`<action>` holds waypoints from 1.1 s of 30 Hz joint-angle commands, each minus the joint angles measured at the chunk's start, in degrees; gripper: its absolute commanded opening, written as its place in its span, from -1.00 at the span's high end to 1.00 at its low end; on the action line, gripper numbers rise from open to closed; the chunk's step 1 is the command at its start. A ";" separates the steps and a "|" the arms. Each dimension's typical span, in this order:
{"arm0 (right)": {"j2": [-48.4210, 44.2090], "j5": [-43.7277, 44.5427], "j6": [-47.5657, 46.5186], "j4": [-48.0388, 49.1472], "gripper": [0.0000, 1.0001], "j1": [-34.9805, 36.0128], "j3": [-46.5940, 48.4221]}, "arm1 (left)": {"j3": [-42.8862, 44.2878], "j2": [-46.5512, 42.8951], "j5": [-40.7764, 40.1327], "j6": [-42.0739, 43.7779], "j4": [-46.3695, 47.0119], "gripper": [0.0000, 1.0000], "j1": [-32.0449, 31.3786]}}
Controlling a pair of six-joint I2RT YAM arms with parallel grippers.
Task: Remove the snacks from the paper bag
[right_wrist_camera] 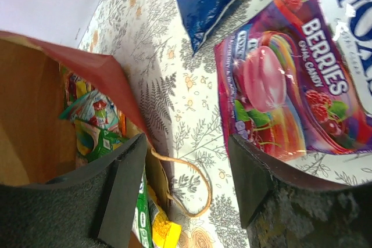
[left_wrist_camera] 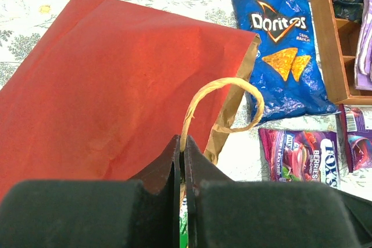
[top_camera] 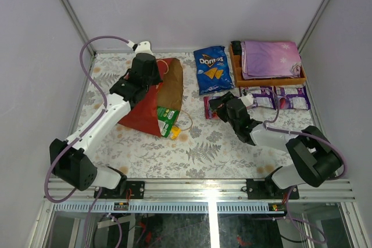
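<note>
Red paper bag (top_camera: 139,117) lies tipped over, and my left gripper (left_wrist_camera: 181,146) is pressed together on its tan handle (left_wrist_camera: 256,100), I judge to hold the mouth up. My right gripper (right_wrist_camera: 186,149) hangs spread and empty between that mouth and the berry candy pack (right_wrist_camera: 290,97), already out near the blue chip bag (top_camera: 212,69). Green and yellow packs (right_wrist_camera: 99,143) show inside the bag; anything deeper is hidden.
</note>
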 commanded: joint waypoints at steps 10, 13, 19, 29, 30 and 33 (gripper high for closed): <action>5.67 -12.18 -10.99 8.89 -0.17 -0.11 5.24 | -4.72 -6.48 -0.36 -2.39 3.86 1.00 0.43; 6.38 -12.53 -11.17 8.90 -0.16 -1.32 4.93 | -7.36 -7.94 -0.99 -3.30 4.57 1.00 0.38; 19.63 -22.76 -6.08 22.01 -0.07 -10.41 1.02 | -12.45 -9.72 1.48 -4.90 9.51 1.00 0.38; 27.36 -25.13 -9.50 19.17 -0.04 -11.95 6.17 | -13.87 -8.89 -0.10 -2.72 9.90 1.00 0.36; 27.13 -24.87 -10.60 17.56 -0.04 -12.13 6.86 | -14.05 -8.74 -0.40 -2.61 10.17 1.00 0.44; 27.99 -28.82 -15.26 14.26 -0.05 -13.94 10.40 | -14.56 -8.17 -0.36 -2.26 10.90 1.00 0.53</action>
